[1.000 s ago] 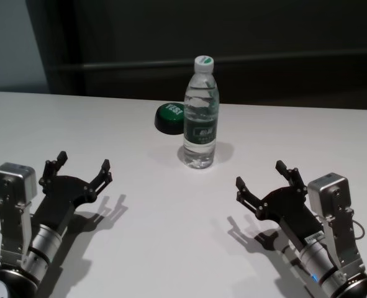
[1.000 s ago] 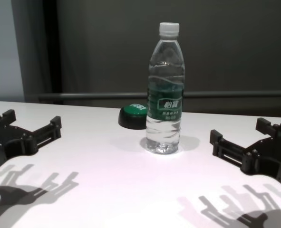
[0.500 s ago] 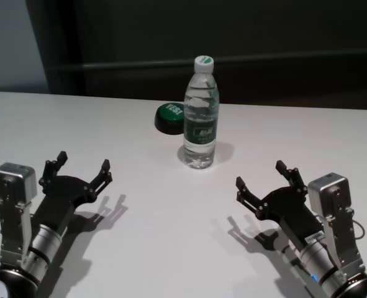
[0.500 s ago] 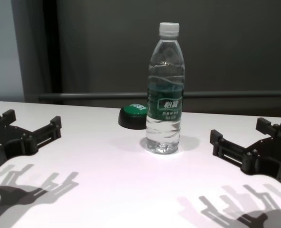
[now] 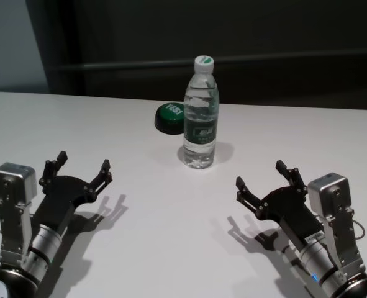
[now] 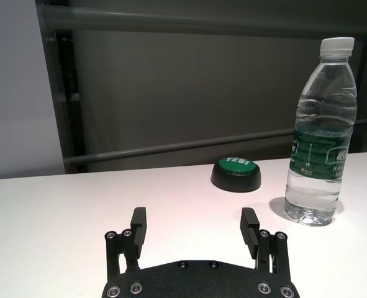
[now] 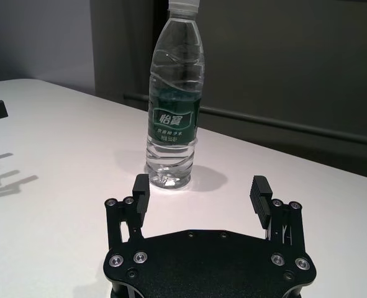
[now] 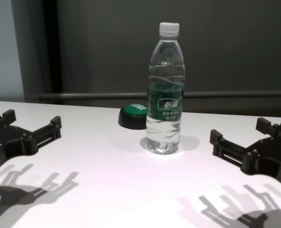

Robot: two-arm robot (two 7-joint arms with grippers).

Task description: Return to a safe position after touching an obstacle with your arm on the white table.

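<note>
While both arms sit low over the near part of the white bench, a clear plastic water bottle stands upright toward the middle of it, well apart from either arm. It carries a white screw cap and a dark green label with white characters, and water fills most of its body. Just behind it, on the robot's left side of it, sits a low black dome button with a green top; from the head view the bottle overlaps the button's edge, so whether they touch cannot be told.

The left claw hovers above the bench at the near left, its two black fingers spread wide and released, holding nothing, with its shadow cast on the surface below. In the left wrist view the left claw's fingertips point toward the far dark wall, with the button and bottle off to one side ahead.

The right claw hovers at the near right, likewise released with its fingers well apart and empty. Seen from the right wrist view, the bottle stands ahead of the right claw's fingertips, clear of them, upright on the white surface.
</note>
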